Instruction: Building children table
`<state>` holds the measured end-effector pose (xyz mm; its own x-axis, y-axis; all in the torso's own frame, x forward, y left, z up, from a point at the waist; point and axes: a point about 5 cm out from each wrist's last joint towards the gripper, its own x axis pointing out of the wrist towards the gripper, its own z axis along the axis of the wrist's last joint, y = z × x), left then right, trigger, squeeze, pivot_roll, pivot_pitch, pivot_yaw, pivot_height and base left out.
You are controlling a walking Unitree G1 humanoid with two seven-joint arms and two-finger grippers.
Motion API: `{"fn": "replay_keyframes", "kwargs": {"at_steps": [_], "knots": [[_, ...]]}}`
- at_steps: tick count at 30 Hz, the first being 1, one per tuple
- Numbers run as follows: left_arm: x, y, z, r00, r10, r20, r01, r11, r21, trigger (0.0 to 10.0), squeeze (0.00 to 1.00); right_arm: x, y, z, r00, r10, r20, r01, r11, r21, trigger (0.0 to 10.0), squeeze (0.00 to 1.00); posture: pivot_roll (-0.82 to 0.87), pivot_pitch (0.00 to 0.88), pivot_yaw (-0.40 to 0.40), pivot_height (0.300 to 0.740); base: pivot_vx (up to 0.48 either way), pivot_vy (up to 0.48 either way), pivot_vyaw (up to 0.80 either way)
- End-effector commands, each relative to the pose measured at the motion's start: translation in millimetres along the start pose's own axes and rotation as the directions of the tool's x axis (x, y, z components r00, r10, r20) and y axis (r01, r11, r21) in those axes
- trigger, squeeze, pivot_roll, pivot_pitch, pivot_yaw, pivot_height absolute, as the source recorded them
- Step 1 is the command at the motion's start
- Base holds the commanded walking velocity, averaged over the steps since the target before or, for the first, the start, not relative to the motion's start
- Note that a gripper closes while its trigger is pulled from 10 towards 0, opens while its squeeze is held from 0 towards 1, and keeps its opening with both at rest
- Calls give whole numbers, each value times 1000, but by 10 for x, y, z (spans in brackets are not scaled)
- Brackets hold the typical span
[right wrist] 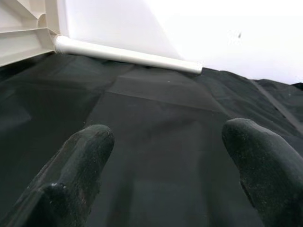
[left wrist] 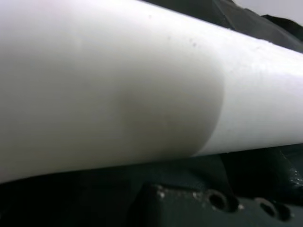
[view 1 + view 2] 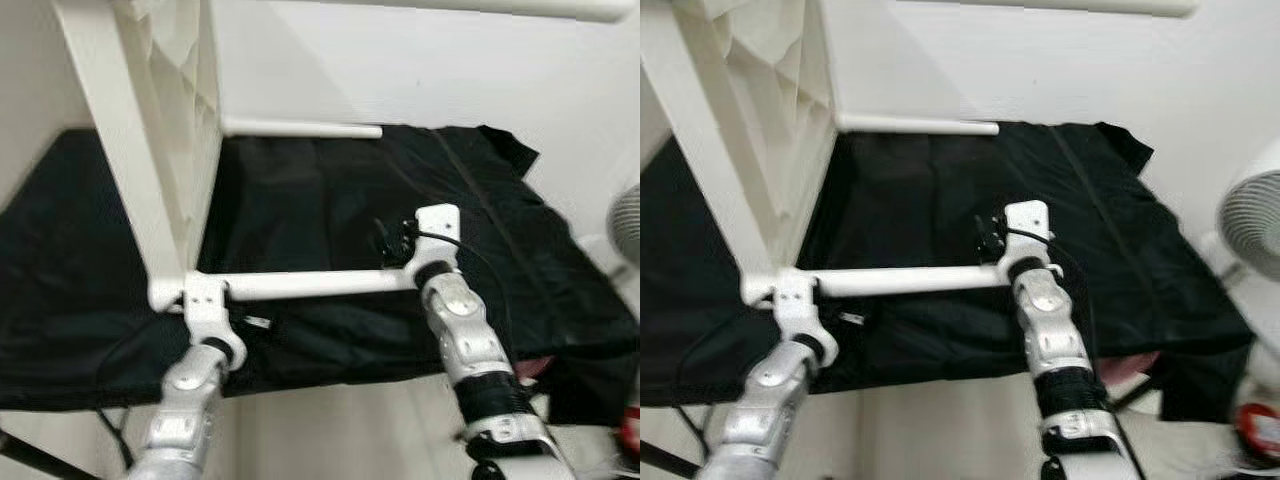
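At the upper left of the head view, the white table top is seen standing on edge on a black cloth, its ribbed underside turned toward frame centre. A far leg projects from its upper corner; a near leg projects from the lower corner across mid-frame. The left claw is placed at the joint end of the near leg, which is pressed close against its wrist camera; whether its fingers are clamped on it cannot be told. The right claw is held at the leg's free end with fingers apart over bare cloth. The leg is best kept square to its socket while seated, and the top steadied against tipping.
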<state>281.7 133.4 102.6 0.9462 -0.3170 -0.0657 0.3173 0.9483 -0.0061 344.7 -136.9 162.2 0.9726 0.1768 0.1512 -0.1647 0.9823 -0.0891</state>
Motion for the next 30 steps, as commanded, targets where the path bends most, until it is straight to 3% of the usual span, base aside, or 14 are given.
{"fn": "replay_keyframes", "kwargs": {"at_steps": [1, 30], "knots": [[-302, -721, 1192, 731, -627, 271, 488, 757, 436, 10000, 0, 0, 2, -34, 1000, 4, -10, -4, 1000, 3, 10000, 0, 105, 110, -104, 740, 0, 0, 0], [-371, -773, 1207, 692, -677, 249, 553, 719, 421, 10000, 0, 61, 19, -42, 1000, 14, 3, -14, 1000, 9, 10000, 0, 102, 98, -106, 740, 0, 0, 0]]}}
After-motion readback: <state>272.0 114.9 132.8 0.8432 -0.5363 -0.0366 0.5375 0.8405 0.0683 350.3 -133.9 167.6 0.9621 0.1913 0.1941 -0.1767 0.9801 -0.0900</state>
